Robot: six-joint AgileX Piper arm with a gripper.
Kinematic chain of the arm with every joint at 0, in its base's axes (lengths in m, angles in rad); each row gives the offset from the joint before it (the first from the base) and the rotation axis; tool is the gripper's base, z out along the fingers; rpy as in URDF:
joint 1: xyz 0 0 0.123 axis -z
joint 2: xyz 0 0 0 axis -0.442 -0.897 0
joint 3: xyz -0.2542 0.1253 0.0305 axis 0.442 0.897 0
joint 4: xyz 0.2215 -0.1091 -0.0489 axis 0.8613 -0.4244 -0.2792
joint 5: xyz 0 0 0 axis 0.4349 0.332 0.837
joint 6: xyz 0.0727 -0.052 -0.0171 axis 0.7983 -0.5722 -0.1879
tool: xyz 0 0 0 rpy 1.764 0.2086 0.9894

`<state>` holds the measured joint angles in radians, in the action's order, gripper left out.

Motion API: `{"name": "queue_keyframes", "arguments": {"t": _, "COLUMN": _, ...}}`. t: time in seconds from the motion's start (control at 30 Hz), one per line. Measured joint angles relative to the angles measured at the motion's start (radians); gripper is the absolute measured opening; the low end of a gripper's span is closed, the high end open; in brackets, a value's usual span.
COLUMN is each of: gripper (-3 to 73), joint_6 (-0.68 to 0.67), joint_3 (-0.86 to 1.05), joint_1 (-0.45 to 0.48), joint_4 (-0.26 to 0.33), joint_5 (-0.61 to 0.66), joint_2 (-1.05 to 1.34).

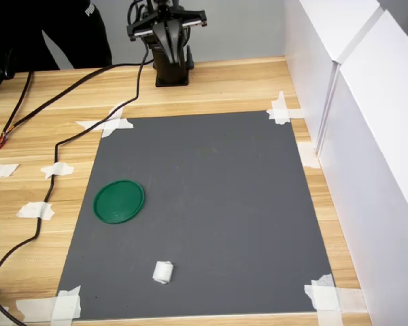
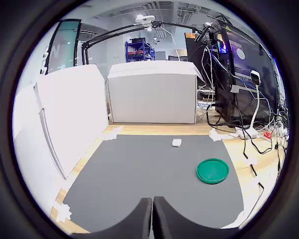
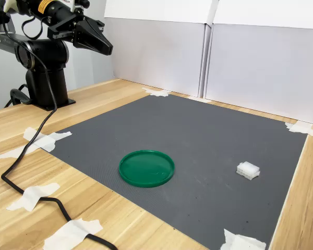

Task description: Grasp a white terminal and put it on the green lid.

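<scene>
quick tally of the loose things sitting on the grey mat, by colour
green: 1, the green lid
white: 1, the white terminal
total: 2
The white tape pieces at the grey mat's corners are stuck down, so they are not counted.

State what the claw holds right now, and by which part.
Nothing. The claw is shut and empty; the white terminal lies on the grey mat, apart from the green lid.

The arm is folded back over its base, its hand [image 3: 107,48] raised with fingers pressed together.
</scene>
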<state>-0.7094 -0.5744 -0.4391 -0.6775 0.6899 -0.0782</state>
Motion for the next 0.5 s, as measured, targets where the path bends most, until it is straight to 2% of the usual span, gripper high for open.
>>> {"name": "queue_keyframes", "arguments": {"t": 0.2, "gripper": -1.6, "joint_6": 0.000, "joint_3": -0.055, "joint_1": 0.000, "joint_4": -0.003, "joint_5": 0.001, "joint_2": -0.081}}
{"name": "queue_keyframes", "arguments": {"t": 0.4, "gripper": -1.6, "joint_6": 0.000, "joint_3": -0.182, "joint_1": 0.000, "joint_4": -0.005, "joint_5": 0.002, "joint_2": -0.269}}
{"name": "queue_keyframes", "arguments": {"t": 0.5, "gripper": -1.6, "joint_6": -0.001, "joint_3": -0.268, "joint_1": 0.000, "joint_4": -0.036, "joint_5": 0.037, "joint_2": -0.397}}
